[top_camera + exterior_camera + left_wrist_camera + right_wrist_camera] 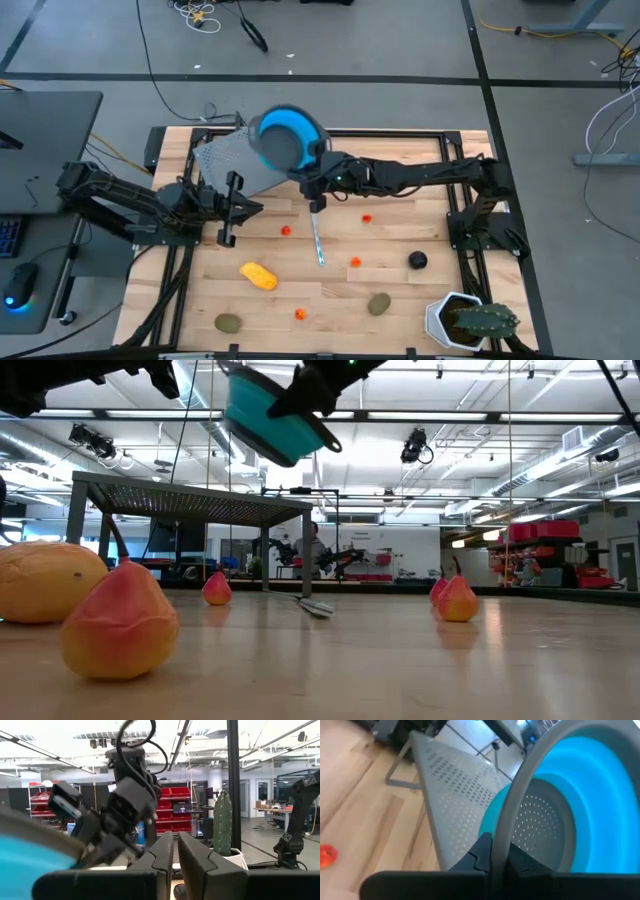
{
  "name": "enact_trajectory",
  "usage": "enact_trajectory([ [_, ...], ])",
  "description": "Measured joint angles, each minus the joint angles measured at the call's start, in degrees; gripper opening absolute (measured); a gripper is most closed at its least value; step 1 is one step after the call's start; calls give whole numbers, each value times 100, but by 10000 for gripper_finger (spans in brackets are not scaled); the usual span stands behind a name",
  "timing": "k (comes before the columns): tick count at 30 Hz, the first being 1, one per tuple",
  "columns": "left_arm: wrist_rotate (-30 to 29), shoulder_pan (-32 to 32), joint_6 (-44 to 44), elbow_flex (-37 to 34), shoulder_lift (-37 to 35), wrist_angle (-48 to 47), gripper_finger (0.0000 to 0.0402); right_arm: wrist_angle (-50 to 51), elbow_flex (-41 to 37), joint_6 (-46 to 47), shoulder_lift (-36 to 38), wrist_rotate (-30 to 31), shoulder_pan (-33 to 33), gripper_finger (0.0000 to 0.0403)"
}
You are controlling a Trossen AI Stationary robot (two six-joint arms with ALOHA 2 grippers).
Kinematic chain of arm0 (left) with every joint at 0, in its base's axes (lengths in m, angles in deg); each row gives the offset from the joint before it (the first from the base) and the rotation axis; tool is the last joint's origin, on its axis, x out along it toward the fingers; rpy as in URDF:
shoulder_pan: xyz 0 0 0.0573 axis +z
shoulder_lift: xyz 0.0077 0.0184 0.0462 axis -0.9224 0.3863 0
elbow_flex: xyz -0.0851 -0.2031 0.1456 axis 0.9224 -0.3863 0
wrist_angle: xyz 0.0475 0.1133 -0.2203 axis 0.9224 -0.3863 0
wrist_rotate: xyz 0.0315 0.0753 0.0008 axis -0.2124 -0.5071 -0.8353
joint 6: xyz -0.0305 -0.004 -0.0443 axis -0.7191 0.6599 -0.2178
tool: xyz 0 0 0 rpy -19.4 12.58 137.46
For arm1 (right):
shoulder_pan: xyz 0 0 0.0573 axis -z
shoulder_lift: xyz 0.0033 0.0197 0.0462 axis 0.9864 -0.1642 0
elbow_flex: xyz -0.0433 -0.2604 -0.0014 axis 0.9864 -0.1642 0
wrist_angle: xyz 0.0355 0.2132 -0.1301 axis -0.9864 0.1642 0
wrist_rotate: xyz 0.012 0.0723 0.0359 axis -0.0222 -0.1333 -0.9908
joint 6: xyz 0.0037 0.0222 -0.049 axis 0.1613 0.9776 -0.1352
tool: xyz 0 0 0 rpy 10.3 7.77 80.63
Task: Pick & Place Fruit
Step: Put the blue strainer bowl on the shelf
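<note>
My right gripper [308, 172] is shut on a blue bowl-shaped colander with a grey rim [287, 140], held high over the table's far middle, by a grey perforated rack [232, 162]. My left gripper [252, 208] is shut and empty, above the table's left side. The fruit lies on the wood. There is a yellow oblong [258, 275], two olive ovals [228, 323] [379, 303], a black ball [417, 260] and several tiny orange-red balls such as one [286, 231]. A thin silvery-blue stick [318, 242] lies in the middle. My right gripper pinches the colander's grey rim [506, 827], one finger [477, 855] on the blue outer wall and the other inside, on the perforated grey lining. It comes from the table's right side. The colander [268, 420] is lifted clear of the table and tilted.
A spiky green plant in a white pot [468, 320] stands at the near right corner. The perforated rack stands on legs [190, 500] at the far left. Dark frame rails [400, 133] run round the table's edges. Open wood lies between the fruit pieces.
</note>
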State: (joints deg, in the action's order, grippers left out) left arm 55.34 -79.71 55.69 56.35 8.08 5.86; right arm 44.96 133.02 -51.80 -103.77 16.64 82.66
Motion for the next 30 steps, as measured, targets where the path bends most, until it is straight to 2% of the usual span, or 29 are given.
enact_trajectory([
  [8, -20, -4, -33, 0, 0, -50, 36, -32, -3, 83, -249, -4, 176, 11],
  [16, -43, -1, -24, 0, 0, -188, 36, 177, -7, 247, -257, -31, 164, 26],
  [30, -292, 1, -22, 0, 0, -288, 36, 345, -10, 463, -257, -13, 178, 31],
])
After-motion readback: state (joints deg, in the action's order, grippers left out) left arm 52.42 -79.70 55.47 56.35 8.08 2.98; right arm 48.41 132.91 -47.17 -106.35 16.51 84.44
